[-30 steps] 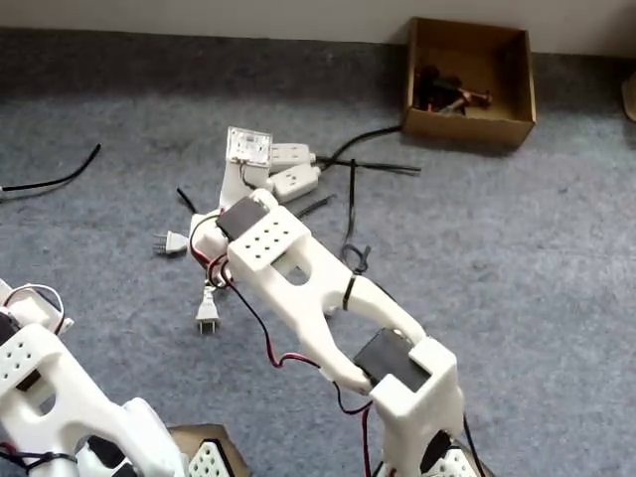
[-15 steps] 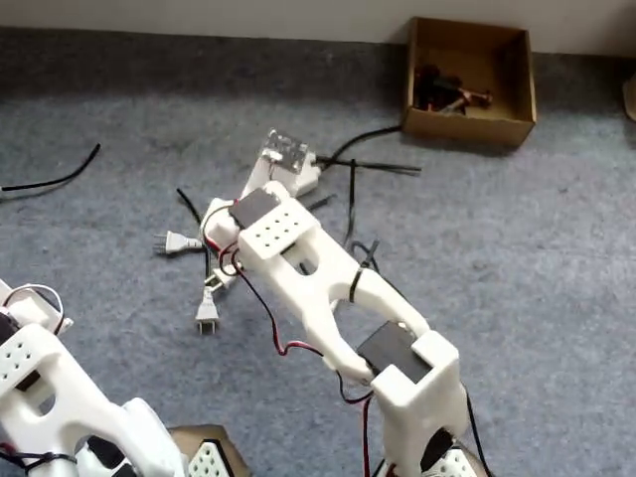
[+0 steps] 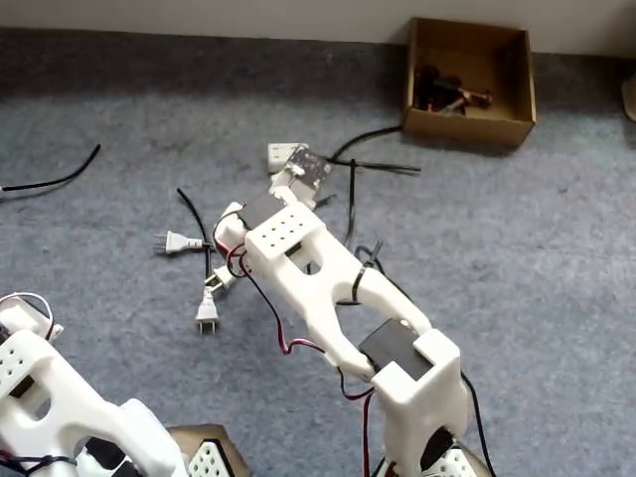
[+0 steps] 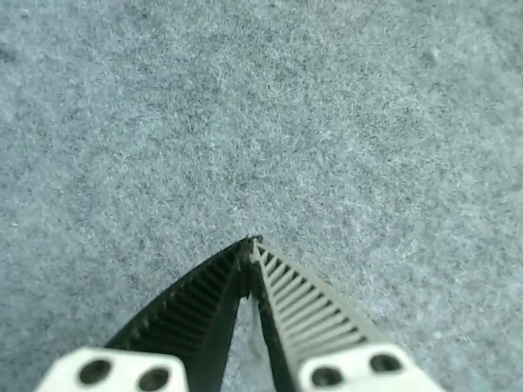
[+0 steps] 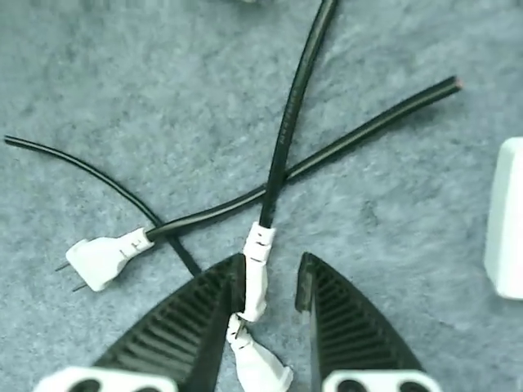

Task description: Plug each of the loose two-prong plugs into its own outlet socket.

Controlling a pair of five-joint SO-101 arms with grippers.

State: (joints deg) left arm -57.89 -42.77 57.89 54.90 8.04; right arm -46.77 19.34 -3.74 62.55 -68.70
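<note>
Three white two-prong plugs lie on the grey carpet: one (image 3: 169,241) with prongs pointing away from the arm, also plug (image 5: 98,261), a second plug (image 3: 207,318) on a black cord, and a third plug. My right gripper (image 5: 270,265) is open low over the carpet, its fingers on either side of the second plug's white neck (image 5: 257,253). A white outlet socket (image 3: 282,154) lies beyond the right arm (image 3: 298,268), partly hidden by it; the socket (image 5: 507,220) sits off to the gripper's side. My left gripper (image 4: 249,242) is shut with nothing in it, over bare carpet.
A cardboard box (image 3: 467,70) holding small items stands at the far right. Black cords (image 3: 373,164) cross near the sockets, and a loose black cable (image 3: 50,182) lies at the far left. The left arm (image 3: 50,397) is at the near left corner.
The right arm's wrist has swung to the right, uncovering the plug cords to its left and covering more of the sockets. The left arm has shifted slightly.
</note>
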